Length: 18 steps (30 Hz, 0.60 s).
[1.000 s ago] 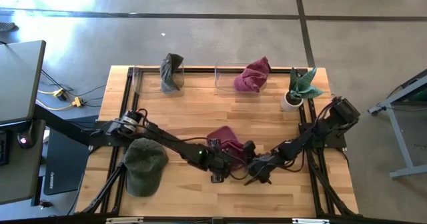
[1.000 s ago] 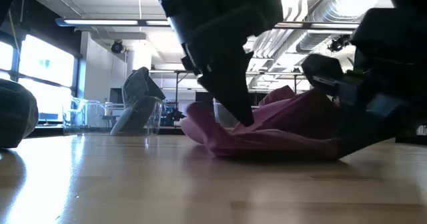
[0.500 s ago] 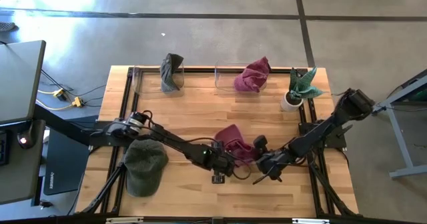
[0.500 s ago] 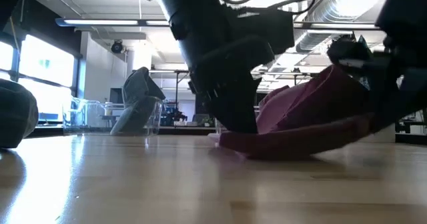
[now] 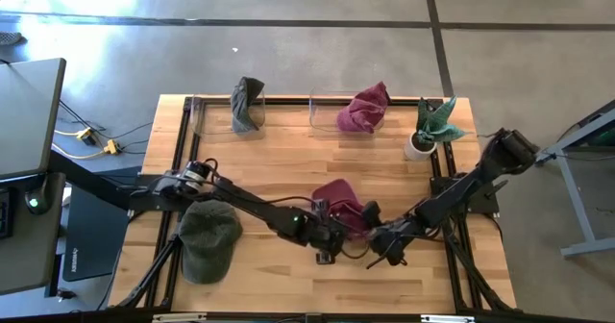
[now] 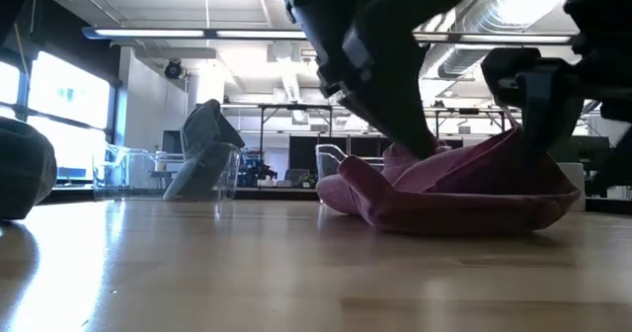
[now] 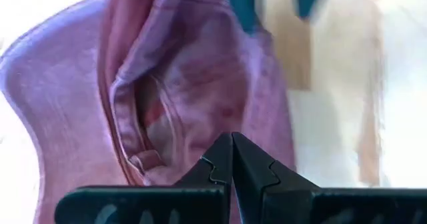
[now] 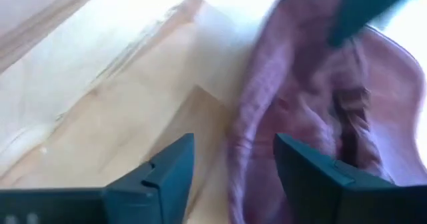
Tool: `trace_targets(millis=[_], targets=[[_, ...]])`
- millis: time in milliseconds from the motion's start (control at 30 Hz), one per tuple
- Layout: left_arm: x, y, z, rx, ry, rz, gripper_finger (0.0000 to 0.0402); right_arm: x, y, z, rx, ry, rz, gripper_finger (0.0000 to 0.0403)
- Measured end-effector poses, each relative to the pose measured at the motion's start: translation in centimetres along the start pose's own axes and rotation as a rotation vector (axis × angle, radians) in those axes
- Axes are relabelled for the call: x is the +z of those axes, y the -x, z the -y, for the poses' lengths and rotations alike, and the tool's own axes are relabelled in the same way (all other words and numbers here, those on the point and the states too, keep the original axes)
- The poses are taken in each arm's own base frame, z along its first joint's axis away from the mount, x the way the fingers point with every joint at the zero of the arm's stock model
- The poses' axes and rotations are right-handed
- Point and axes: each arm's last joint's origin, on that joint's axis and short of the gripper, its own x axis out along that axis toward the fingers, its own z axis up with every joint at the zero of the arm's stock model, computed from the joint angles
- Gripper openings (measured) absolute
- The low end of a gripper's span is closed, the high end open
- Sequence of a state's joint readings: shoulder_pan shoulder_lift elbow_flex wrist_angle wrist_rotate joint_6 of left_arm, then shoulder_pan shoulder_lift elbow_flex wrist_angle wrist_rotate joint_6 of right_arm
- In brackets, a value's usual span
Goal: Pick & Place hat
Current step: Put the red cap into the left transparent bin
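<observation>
Near the counter's (image 5: 288, 164) front middle, the left gripper (image 7: 231, 159) has its fingers closed together beside the pink hat (image 5: 338, 200); the right gripper (image 8: 233, 159) stands with fingers spread, holding nothing.

Four cameras: one overhead, one at table level, one on each wrist.

The high view looks straight down from well above, taking in the whole wooden table (image 5: 288, 169), both arms and the floor around it. The low view sits at table-top height at the near edge and faces level across the boards into the room behind, very close to the pink hat (image 6: 454, 189), which fills its right half. The left wrist view looks past its own closed fingers (image 7: 231, 159), almost against that hat (image 7: 187, 91). The right wrist view looks past its spread fingers (image 8: 175, 161) at the hat (image 8: 320, 97) and bare boards. All four views share the pink hat at the table's middle (image 5: 338, 200).
</observation>
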<state>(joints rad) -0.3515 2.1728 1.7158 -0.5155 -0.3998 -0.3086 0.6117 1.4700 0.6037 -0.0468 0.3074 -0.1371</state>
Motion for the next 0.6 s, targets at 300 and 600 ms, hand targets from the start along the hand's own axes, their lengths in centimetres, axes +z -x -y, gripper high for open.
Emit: trace_targets(millis=[300, 600], targets=[[-0.3, -2.5, -1.7, 0.010, 0.089, -0.029, 0.0000, -1.0, -3.3, -0.5, -0.093, 0.070, -0.073, 0.0133], [-2.2, -3.7, -2.1, 0.060, 0.037, -0.074, 0.0000, 0.0, -2.1, -0.3, 0.032, 0.048, 0.025, 0.0037]])
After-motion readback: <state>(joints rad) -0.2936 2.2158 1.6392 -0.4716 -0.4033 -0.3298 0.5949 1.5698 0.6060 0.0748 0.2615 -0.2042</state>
